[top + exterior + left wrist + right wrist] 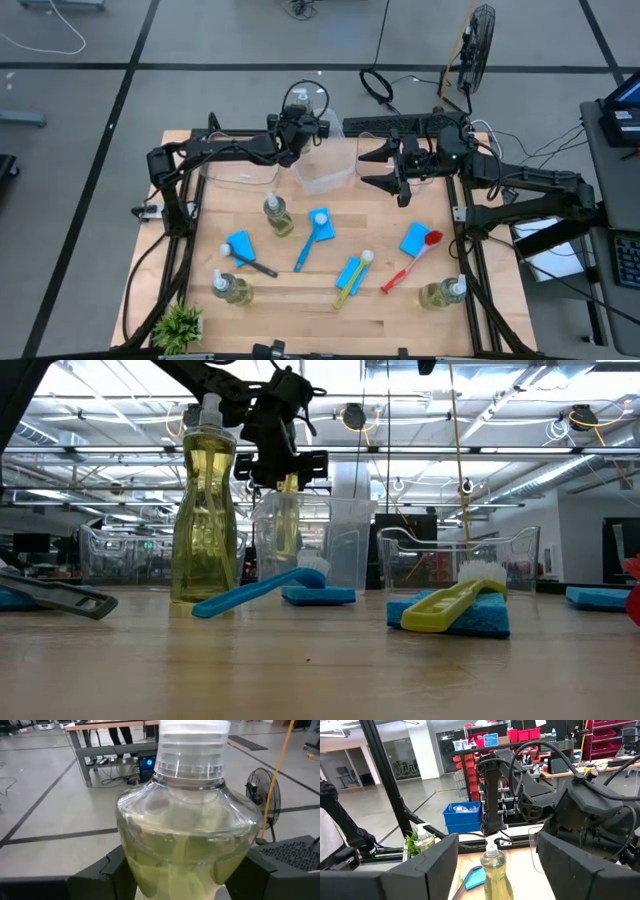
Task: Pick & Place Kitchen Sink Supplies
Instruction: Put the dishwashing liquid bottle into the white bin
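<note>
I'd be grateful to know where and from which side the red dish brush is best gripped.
Grip the red dish brush at mid-handle, coming straight down with the fingers across it. It lies flat and diagonal on the table; its head rests by a blue sponge, while the slim handle is bare and clear on both sides.

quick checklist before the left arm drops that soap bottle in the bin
1. Grip: left end effector shut on the soap bottle - ok.
2. Bottle lifted off the table, above the clear bin - ok.
3. Bottle exactly centred over the bin opening - cannot tell.
4. Bottle upright in the low view - ok.
5. Right end effector open, beside the bin, apart from it - ok.
6. Bin contents - looks empty.
</note>
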Controlling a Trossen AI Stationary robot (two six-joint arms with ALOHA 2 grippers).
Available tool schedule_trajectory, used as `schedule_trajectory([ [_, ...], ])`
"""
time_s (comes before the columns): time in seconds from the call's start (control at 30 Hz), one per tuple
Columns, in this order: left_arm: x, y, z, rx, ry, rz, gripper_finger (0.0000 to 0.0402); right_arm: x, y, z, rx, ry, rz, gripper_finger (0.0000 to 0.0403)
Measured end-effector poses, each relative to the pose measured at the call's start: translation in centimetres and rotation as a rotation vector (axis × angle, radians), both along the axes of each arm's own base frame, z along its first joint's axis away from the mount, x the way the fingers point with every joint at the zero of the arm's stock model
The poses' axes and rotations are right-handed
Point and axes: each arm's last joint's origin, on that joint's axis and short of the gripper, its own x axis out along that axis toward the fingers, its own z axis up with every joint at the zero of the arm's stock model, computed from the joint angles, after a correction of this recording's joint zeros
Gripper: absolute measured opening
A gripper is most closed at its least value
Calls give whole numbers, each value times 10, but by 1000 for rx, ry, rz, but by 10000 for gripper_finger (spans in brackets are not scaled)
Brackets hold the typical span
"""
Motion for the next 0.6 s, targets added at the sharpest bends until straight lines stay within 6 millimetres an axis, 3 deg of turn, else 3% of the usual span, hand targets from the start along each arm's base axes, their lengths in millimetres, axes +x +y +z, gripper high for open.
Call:
schedule_trajectory([
  [0.3,1,-1,0,-3,-20,3,241,0,0,0,0,0,0,254],
  [0.6,-2,-2,-5,-38,2,14,289,0,0,0,0,0,0,254],
])
